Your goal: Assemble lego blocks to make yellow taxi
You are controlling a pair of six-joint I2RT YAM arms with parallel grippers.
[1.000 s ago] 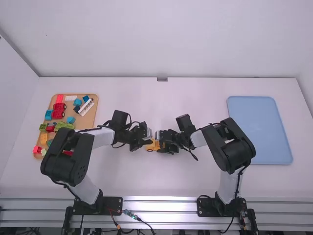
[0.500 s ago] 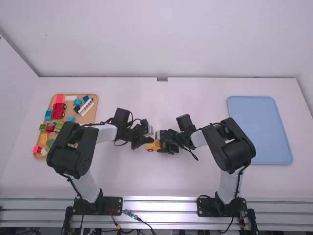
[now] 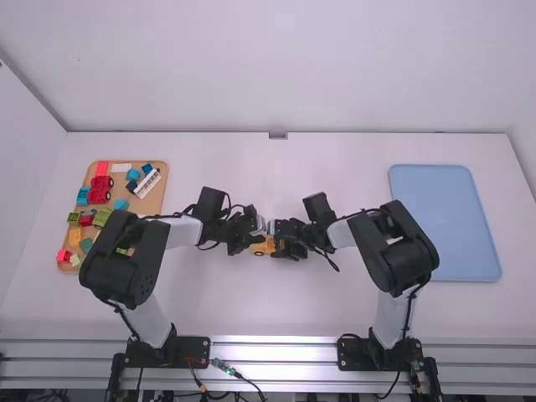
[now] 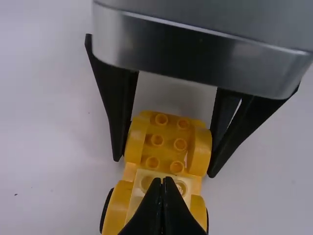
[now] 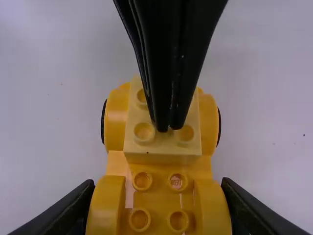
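High view is showing you the left gripper (image 3: 244, 239) sitting slightly farther inward than a second ago, its empty jaws clenching together at the pale block (image 5: 164, 143) atop the yellow car (image 3: 263, 248). Your right gripper (image 3: 286, 244) is gripping the car's end between its jaws, mid-desk (image 3: 276, 310), both sitting slightly farther from the bases.

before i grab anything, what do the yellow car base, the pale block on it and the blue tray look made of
The yellow car base looks like glossy hard plastic: molded studs, sheen on its curved sides. The pale block seems the same plastic, studded too. The blue tray is probably matte plastic, evenly coloured without sharp glare.
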